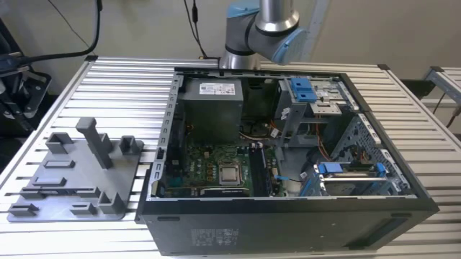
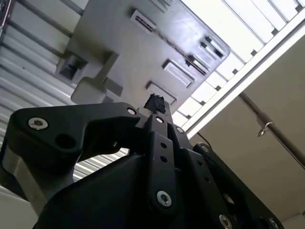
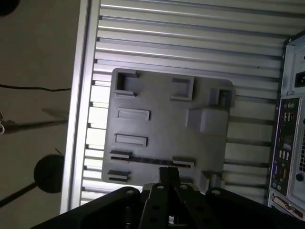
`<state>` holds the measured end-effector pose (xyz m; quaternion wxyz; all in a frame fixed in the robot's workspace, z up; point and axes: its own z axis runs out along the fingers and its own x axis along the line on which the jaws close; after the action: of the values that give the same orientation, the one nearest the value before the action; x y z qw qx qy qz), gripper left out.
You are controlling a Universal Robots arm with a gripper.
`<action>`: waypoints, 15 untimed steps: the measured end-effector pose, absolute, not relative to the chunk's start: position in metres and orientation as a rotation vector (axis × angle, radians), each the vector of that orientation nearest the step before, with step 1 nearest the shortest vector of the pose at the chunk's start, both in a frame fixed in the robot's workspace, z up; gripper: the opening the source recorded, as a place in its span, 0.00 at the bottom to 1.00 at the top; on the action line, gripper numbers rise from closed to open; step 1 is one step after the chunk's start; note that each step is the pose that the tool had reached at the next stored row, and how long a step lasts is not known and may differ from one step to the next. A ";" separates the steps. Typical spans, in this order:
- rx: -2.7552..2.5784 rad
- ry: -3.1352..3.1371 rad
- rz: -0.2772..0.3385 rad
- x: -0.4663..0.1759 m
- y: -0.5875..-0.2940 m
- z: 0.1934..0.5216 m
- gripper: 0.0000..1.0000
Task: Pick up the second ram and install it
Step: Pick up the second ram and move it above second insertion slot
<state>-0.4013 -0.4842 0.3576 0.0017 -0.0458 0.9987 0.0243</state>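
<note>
The claw [image 3: 169,172] is sitting with its fingers pressed together in both wrist views, the black links folding in to one narrow tip, and nothing is showing between the pads. It is hanging over the grey tray [image 3: 167,124]. In the first wrist view the tip is lining up just beside a thin dark strip standing on edge in a long slot of that tray, and that strip is the ram [image 3: 147,159]. The tip is floating above it, not touching it. In the second wrist view the same closed tip [image 2: 155,101] is pointing at the tray's raised blocks and slots.

Moving outward, the tray is resting flat on the slatted table [image 1: 122,81], filling the lower left of the exterior view. A tall post [image 1: 97,143] is rising from it, with low blocks around it, and the ram is showing as a dark line along the tray's near side. Just beside the tray, toward the exterior view's right, the open case [image 1: 288,226] is lying on its side. Its board [image 1: 216,167] is facing up and the silver processor [image 1: 230,174] is showing in the middle, with blue clips in the drive bays further right. At the top centre of that view the arm [image 1: 263,27] is rising out of frame behind the case — grey joints with a blue cap. In the first wrist view the case's rear ports are showing past the tray's far edge.
</note>
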 end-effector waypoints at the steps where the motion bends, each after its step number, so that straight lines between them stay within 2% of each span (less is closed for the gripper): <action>1: -0.151 3.134 0.076 -0.401 -0.484 0.358 0.11; 15: -0.336 3.122 0.076 -0.401 -0.484 0.358 0.11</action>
<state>-0.4013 -0.4842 0.3576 0.0003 -0.1070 0.9940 0.0243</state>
